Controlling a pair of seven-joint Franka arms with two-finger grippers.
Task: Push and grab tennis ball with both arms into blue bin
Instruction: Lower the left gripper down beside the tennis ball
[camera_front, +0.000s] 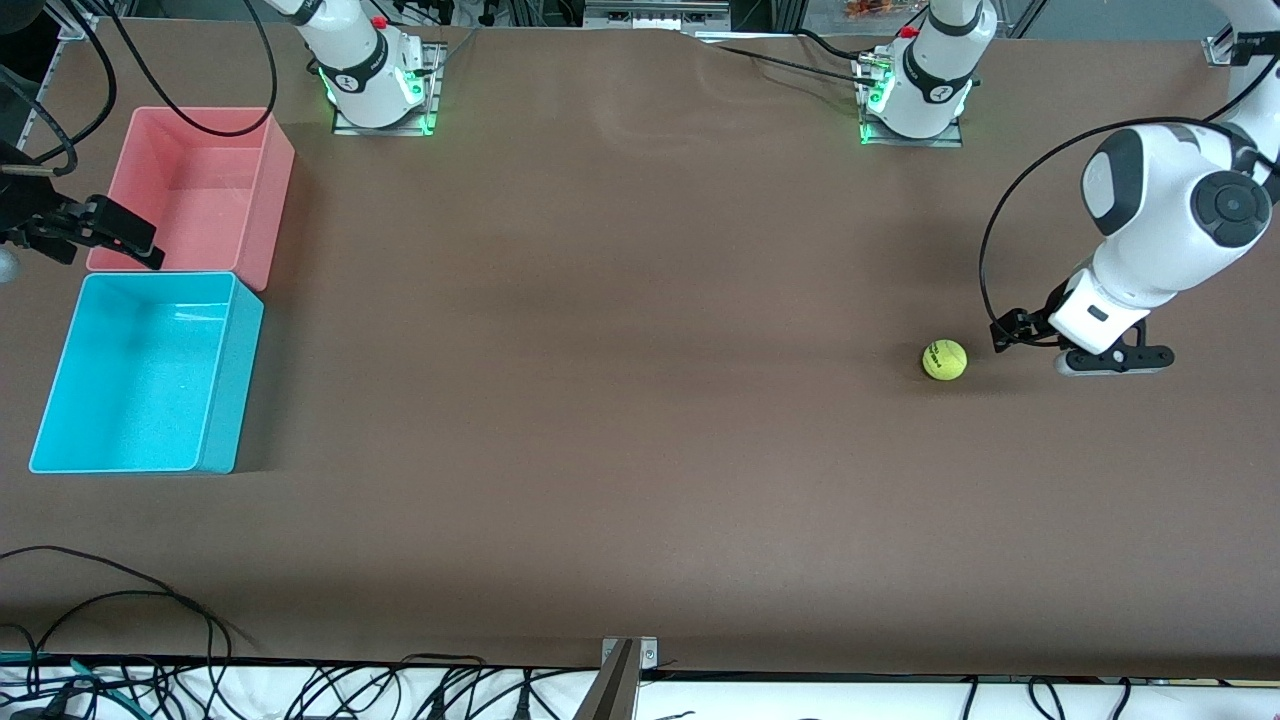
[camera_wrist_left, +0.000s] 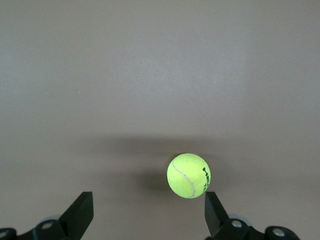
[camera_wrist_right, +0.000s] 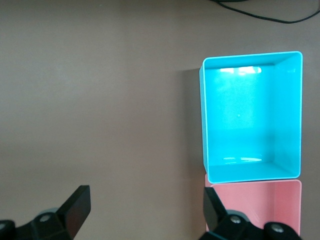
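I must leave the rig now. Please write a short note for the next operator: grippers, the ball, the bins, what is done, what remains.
Left gripper: open, above and just beside the tennis ball, not touching it.
Right gripper: open, holding nothing, waiting beside the pink bin.
Ball: on the table at the left arm's end.
Blue bin: at the right arm's end, nearer the front camera than the pink bin, nothing in it.
Done: nothing yet.
Left: push the ball across, grab it, drop it into the blue bin.

Front camera was mounted high, faced the arm bases across the whole table (camera_front: 640, 450), left wrist camera looked closely down on the tennis ball (camera_wrist_left: 188, 175), also seen in front view, right wrist camera looked from higher onto the blue bin (camera_wrist_right: 251, 117), likewise shared.
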